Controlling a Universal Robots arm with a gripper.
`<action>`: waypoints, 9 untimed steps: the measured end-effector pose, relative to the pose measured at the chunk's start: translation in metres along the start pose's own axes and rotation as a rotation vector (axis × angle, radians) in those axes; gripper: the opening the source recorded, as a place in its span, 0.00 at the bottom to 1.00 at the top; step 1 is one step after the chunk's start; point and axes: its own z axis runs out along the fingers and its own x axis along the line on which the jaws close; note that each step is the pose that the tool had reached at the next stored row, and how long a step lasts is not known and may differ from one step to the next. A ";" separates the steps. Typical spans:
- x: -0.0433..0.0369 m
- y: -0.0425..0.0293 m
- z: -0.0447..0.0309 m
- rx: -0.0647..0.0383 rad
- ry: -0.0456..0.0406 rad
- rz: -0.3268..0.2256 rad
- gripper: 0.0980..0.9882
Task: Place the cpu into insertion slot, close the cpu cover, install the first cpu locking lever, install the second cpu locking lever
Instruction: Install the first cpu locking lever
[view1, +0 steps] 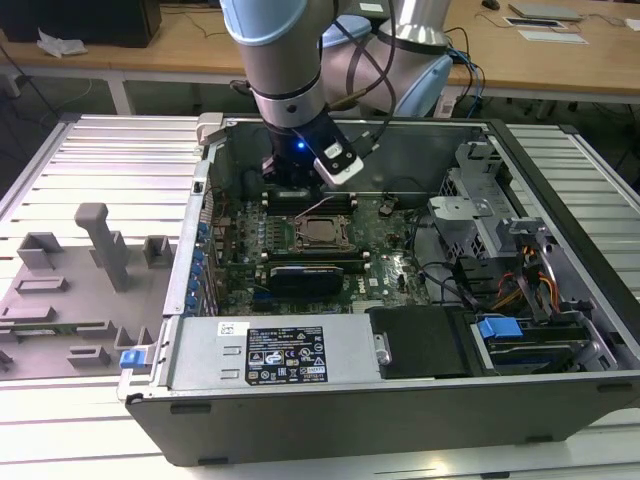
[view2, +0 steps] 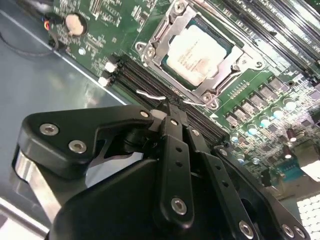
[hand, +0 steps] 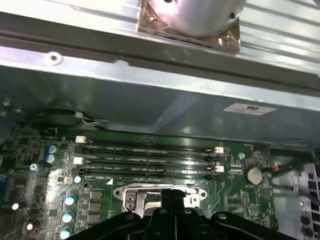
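One cpu (view2: 200, 55) I log seated in the insertion slot (view2: 220, 82), cpu cover (view2: 243, 56) down, middle of motherboard (view2: 120, 30); gripper (view2: 167, 107) pinched closed alongside.

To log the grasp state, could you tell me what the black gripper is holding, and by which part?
It cannot be told: the black gripper is shut near the thin silvery wire lever, whether pinching it or not.

In the first wrist view the insertion slot (hand: 131, 199) largely hidden from us behind the end effector (hand: 172, 194), in the second wrist view the cpu cover (view2: 159, 37) clipped by the picture's edge — a thin metal wire (view2: 147, 93), its middle lost behind the end effector.
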 end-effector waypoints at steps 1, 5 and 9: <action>0.0001 -0.0001 0.0006 0.003 -0.0024 0.010 0.01; -0.0004 0.0022 0.0030 0.008 -0.0081 0.033 0.01; -0.0022 0.0043 0.0059 0.020 -0.0092 0.047 0.01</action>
